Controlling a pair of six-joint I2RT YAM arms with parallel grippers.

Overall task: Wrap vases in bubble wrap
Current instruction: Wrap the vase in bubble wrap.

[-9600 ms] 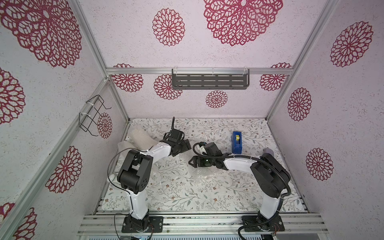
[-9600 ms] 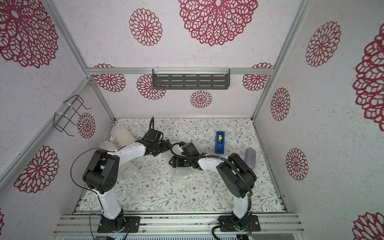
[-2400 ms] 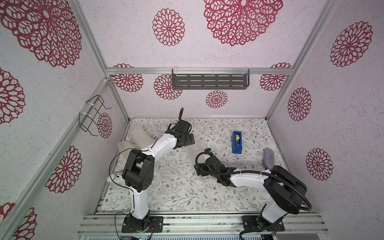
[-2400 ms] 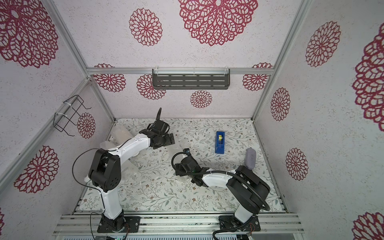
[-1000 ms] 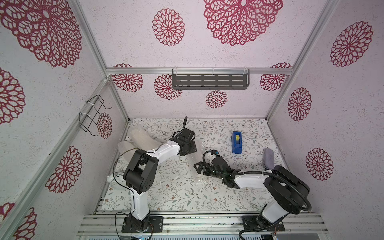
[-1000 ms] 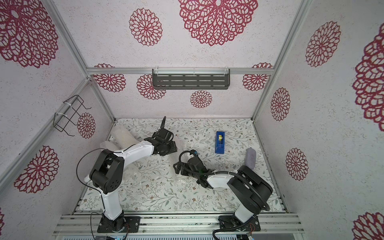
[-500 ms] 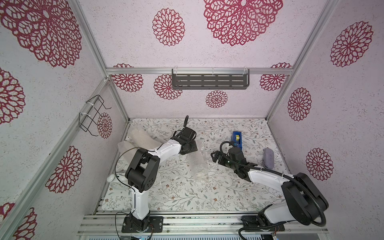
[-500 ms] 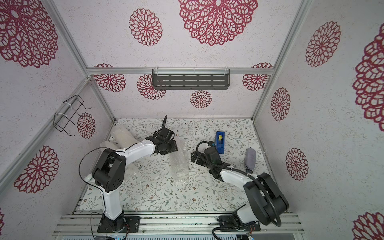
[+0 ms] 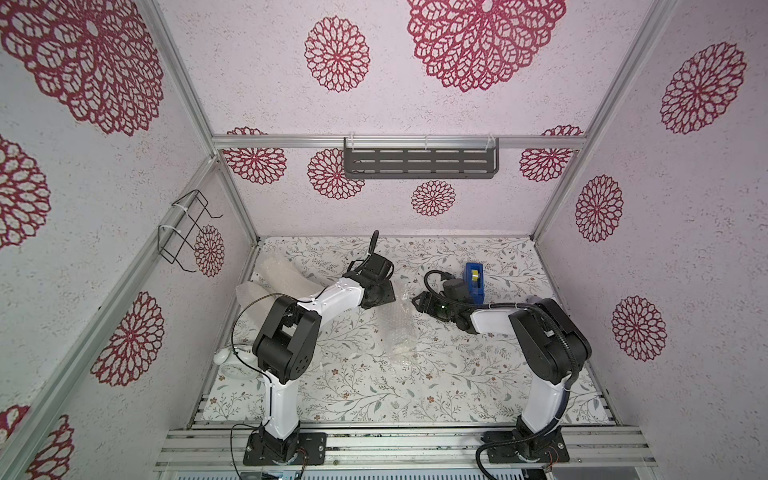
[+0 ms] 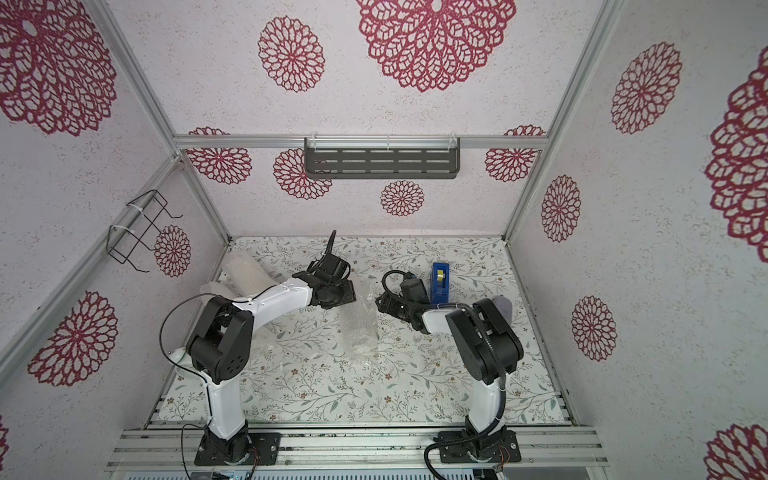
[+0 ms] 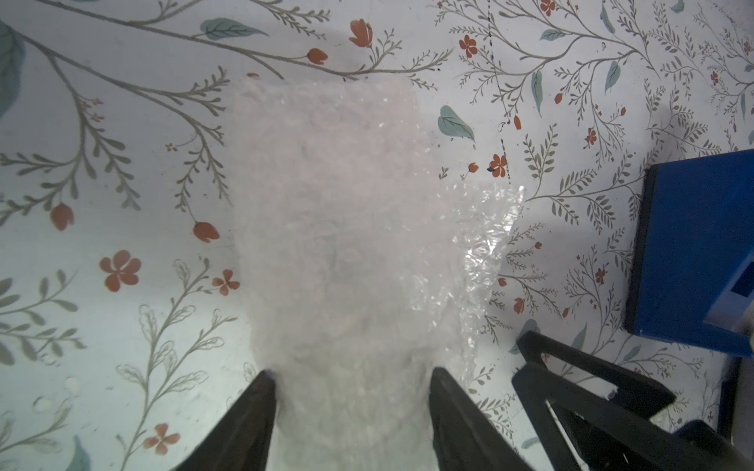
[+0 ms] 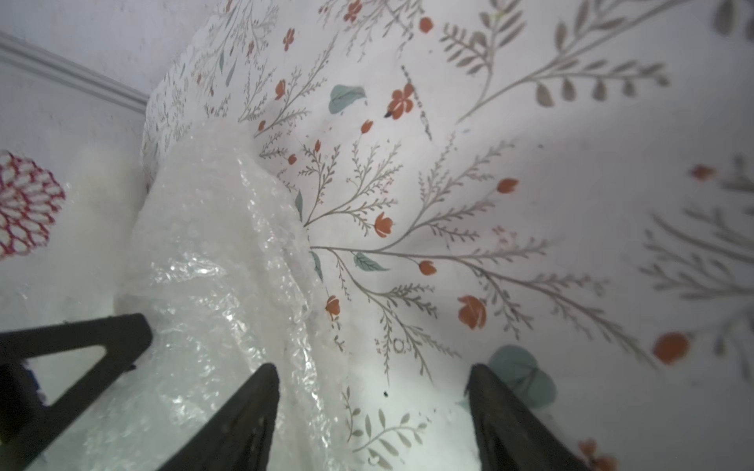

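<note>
A vase wrapped in bubble wrap [image 9: 400, 328] lies in the middle of the table, seen in both top views [image 10: 360, 332]. My left gripper [image 9: 388, 294] grips its far end. In the left wrist view the gripper [image 11: 353, 372] has both fingers pressed against the bundle's [image 11: 334, 228] sides. My right gripper [image 9: 417, 301] hovers just right of that end, open. In the right wrist view the gripper [image 12: 373, 367] spans bare table, with a loose edge of bubble wrap [image 12: 228, 261] beside one finger. No glass or ceramic shows through the wrap.
Two more bubble-wrapped bundles [image 9: 282, 277] [image 9: 249, 293] lie at the far left. A blue tape dispenser [image 9: 473, 279] stands behind the right wrist. A greyish object [image 10: 503, 306] sits by the right wall. A white object [image 9: 232, 360] lies on the table at its left edge.
The right gripper has swung from over the bundle rightwards to beside its far end, and its jaws have narrowed. The left gripper keeps its hold in place.
</note>
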